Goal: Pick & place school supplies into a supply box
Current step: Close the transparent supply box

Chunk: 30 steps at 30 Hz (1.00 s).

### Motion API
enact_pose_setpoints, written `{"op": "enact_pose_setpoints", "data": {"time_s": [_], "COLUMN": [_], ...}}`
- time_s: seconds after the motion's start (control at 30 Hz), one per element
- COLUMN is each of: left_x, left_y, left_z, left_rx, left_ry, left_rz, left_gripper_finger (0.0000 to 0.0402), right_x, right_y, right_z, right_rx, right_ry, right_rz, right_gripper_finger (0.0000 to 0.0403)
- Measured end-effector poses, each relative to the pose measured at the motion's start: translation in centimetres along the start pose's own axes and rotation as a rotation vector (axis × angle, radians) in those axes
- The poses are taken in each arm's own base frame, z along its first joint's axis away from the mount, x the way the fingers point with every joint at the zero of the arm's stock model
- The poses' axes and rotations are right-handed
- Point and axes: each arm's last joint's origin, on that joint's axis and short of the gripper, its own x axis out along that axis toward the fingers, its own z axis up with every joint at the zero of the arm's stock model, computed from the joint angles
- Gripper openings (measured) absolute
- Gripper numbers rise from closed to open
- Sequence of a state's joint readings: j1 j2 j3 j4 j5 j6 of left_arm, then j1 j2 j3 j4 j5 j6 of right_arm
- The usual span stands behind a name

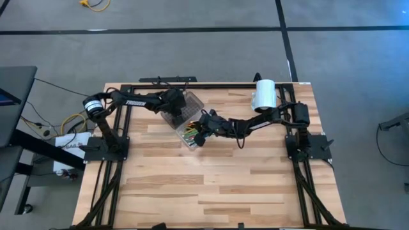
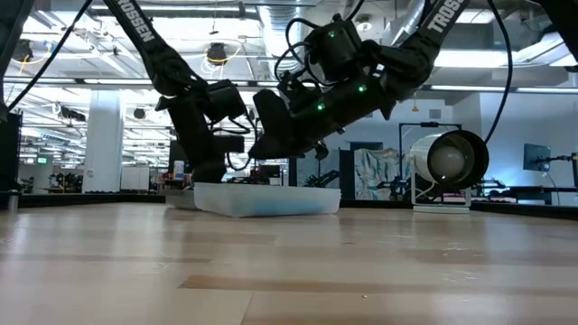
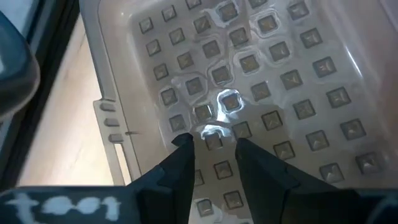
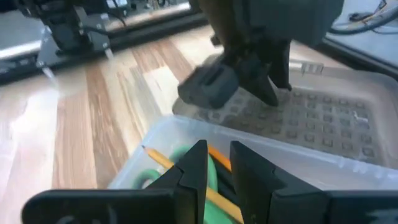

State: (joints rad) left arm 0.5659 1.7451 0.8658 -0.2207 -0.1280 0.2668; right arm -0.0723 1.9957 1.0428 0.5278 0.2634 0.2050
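The supply box lies open mid-table, its grey dot-gridded lid [image 1: 192, 102] flat beside the clear tray [image 4: 186, 127]. In the tray lie school supplies: a yellow pencil [image 4: 165, 160], an orange one [image 4: 219, 157] and green scissors handles [image 4: 152, 177]. My left gripper [image 3: 214, 146] points steeply down at the lid's inner face [image 3: 249, 68], its fingers a little apart with nothing between them. My right gripper [image 4: 219, 152] slants down into the tray from the table's right. Its fingers stand a narrow gap apart just over the pencils. The orange pencil shows across that gap, behind the fingers. My left gripper has its fingertips [image 3: 186, 144] right at the lid's dotted face, coming from above. Whether they touch it I cannot tell. My right gripper hangs low over the pencils in the tray. I cannot tell whether its fingertips [image 4: 199, 152] touch any of them.
A white cylinder [image 1: 264, 94] lies on its side at the table's far right, behind the right arm. Black frame rails [image 1: 211, 85] run along the far, left and right edges. Bare wood [image 1: 211, 185] stretches across the near half of the table.
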Motion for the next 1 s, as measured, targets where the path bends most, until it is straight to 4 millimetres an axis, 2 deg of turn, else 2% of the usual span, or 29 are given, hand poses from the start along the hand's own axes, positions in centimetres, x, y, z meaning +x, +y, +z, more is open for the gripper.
{"op": "enact_pose_setpoints", "data": {"time_s": [0.27,0.47,0.73,1.0], "left_x": [-0.2,-0.8,-1.5,-2.3], "left_y": [-1.4,-4.0,-7.1,-10.0], "left_z": [-0.6,-0.5,-0.3,-0.4], "left_rx": [-0.084,-0.062,0.001,0.002], "left_ry": [0.073,0.101,0.113,0.134], "left_rz": [-0.135,-0.216,-0.266,-0.304], "left_gripper_finger": [0.0113,0.0113,0.0113,0.0113], "right_x": [0.0,-0.5,-2.7,-5.3], "right_y": [-0.1,-0.3,0.7,2.2], "right_z": [-0.6,-0.4,0.5,0.3], "right_rx": [-0.009,-0.022,-0.076,-0.193], "right_ry": [0.058,0.106,0.176,0.242], "right_rz": [-0.013,-0.024,-0.057,-0.237], "right_gripper_finger": [0.0063,0.0063,0.0063,0.0063]}}
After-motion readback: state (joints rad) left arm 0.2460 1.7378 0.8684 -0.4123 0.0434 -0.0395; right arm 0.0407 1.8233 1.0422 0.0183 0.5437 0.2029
